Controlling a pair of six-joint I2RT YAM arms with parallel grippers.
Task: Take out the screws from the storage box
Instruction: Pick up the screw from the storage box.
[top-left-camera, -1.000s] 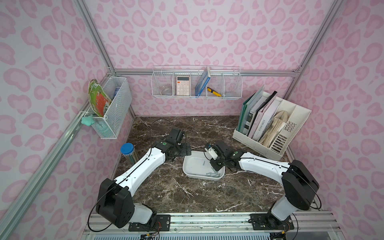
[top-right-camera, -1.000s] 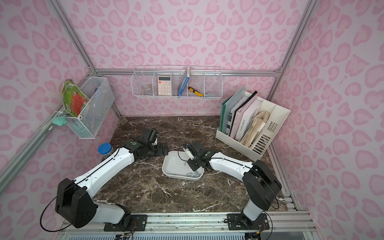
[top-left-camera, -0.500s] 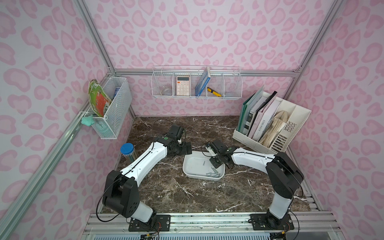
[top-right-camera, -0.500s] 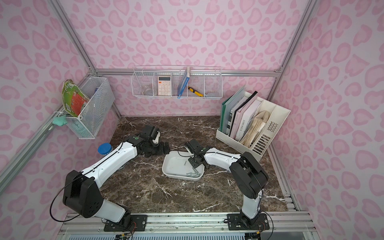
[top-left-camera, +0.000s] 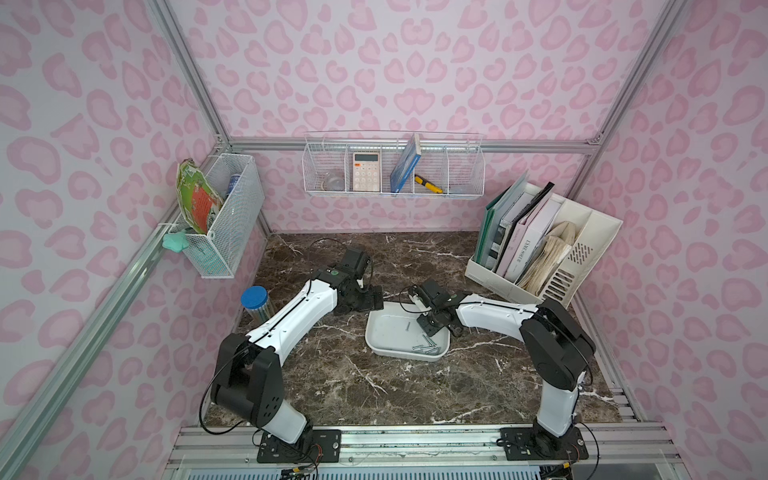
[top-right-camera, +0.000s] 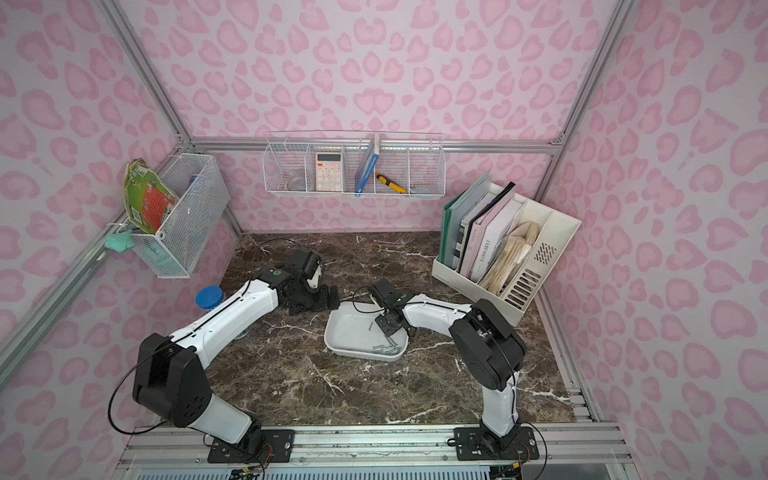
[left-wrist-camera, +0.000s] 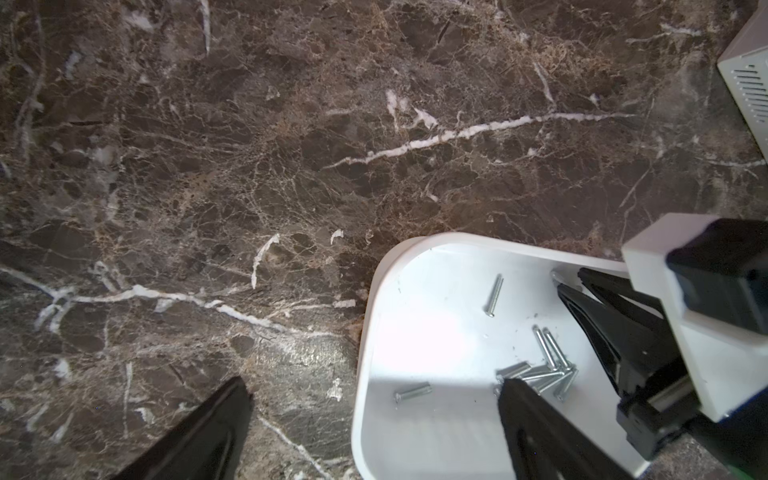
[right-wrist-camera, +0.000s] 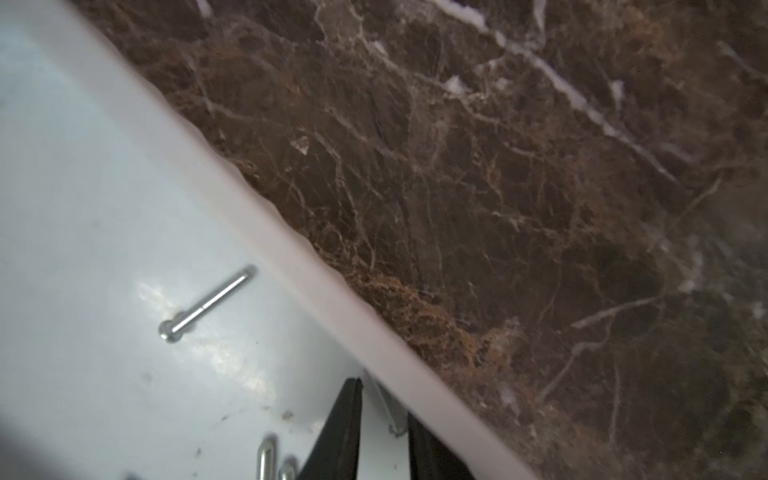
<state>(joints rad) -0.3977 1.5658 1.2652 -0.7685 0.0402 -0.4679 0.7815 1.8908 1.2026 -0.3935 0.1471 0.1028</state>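
The storage box (top-left-camera: 370, 332) is a shallow white tray in mid-table, seen in both top views (top-right-camera: 331, 332). Several silver screws (top-left-camera: 426, 348) lie bunched at its near right corner, and two lie apart (top-left-camera: 408, 327). My right gripper (top-left-camera: 430, 328) reaches down inside the box by its back wall. In the right wrist view the gripper (right-wrist-camera: 382, 399) stands narrowly open, with a screw (right-wrist-camera: 388, 409) between its fingers, touching one of them. My left gripper (left-wrist-camera: 370, 415) is wide open, straddling the box's far left wall (left-wrist-camera: 365, 332). One left finger (left-wrist-camera: 536, 432) hangs over the screw pile (left-wrist-camera: 540, 374).
A blue-lidded jar (top-left-camera: 254, 299) stands at the table's left edge by my left arm. A cream file organiser (top-left-camera: 582, 249) fills the back right corner. White wire baskets hang on the back wall (top-left-camera: 328, 174) and the left wall (top-left-camera: 232, 220).
My right gripper's jaws have narrowed around a screw by the box's wall. Both arms have drawn in, and my left gripper has edged lower.
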